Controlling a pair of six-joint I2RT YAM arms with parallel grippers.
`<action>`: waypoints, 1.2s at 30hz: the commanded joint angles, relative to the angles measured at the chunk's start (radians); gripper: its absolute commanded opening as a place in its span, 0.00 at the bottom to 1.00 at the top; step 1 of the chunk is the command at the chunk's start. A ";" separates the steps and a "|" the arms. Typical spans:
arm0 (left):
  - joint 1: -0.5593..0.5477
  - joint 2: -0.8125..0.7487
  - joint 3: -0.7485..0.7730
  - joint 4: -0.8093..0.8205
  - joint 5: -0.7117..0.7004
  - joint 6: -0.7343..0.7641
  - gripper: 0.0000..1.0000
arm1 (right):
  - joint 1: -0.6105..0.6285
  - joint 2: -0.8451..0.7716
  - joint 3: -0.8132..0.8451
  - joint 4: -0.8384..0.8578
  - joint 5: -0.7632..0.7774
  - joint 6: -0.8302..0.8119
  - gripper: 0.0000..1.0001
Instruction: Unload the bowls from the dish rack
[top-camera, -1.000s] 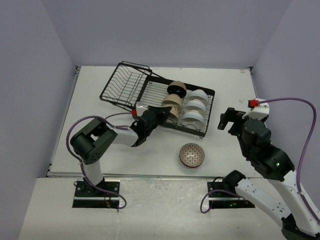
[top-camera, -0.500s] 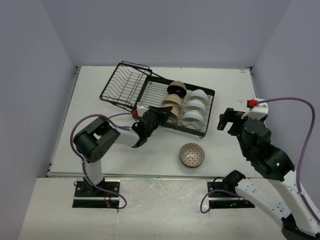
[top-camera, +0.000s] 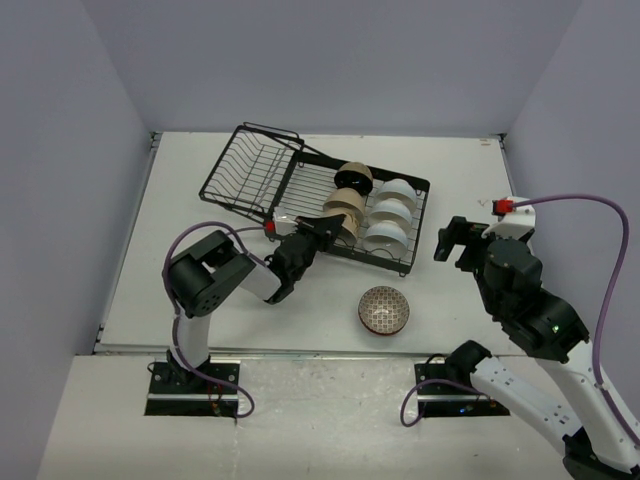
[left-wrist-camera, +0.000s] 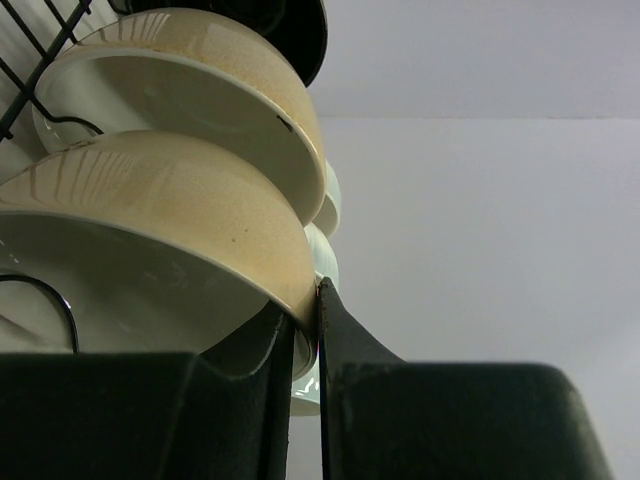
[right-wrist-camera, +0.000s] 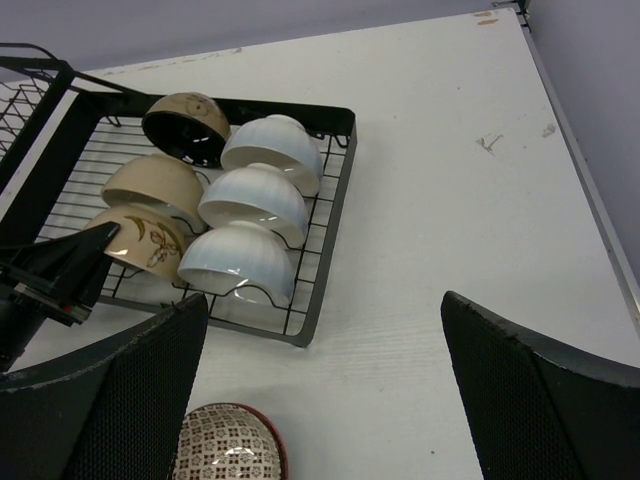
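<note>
Left arm reaches low toward 1 o'clock; left pincer (left-wrist-camera: 305, 300) pinches the rim of the nearest beige bowl (left-wrist-camera: 170, 200) in the dish rack (top-camera: 250, 165). Right pincer (top-camera: 453, 241) hovers spread at the rack's 3 o'clock. The wrist view crops the bowl's left edge.

Bowls (right-wrist-camera: 255, 200) — six, seemingly — in dish rack (top-camera: 250, 170)

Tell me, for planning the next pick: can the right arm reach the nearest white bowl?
Probably yes. The right gripper hangs open beside the rack, with only table between it and that white bowl; the left gripper pinches a beige bowl alongside.
</note>
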 joint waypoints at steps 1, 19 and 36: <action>-0.007 0.002 0.037 0.314 0.004 0.093 0.00 | -0.002 0.011 0.006 0.035 -0.020 -0.022 0.99; -0.009 -0.007 0.060 0.438 0.073 0.171 0.00 | -0.001 0.013 0.000 0.034 -0.041 -0.031 0.99; -0.009 -0.123 0.043 0.397 0.085 0.312 0.00 | -0.002 0.039 0.004 0.032 -0.072 -0.036 0.99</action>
